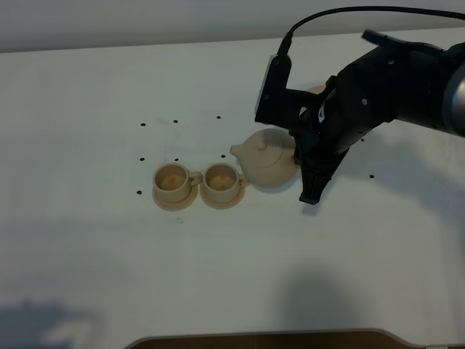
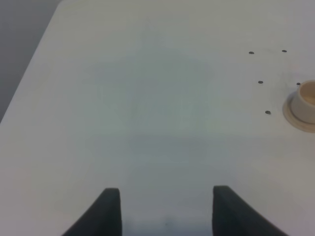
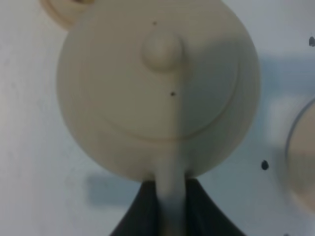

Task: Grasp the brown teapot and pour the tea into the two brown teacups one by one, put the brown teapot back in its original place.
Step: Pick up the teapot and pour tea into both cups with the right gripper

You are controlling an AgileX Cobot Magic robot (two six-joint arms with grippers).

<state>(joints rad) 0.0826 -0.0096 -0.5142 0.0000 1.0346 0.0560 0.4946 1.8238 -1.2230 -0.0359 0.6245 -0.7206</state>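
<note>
Right wrist view: the right claw (image 3: 170, 214) is pinching the loop handle of the brown teapot (image 3: 157, 88) between its dark fingers. From the high camera, the teapot is just beside the nearer teacup (image 1: 221, 179), spout towards it, with the farther teacup (image 1: 173, 179) beyond. The left claw (image 2: 166, 216) is spread wide over the bench (image 2: 147, 123).
</note>
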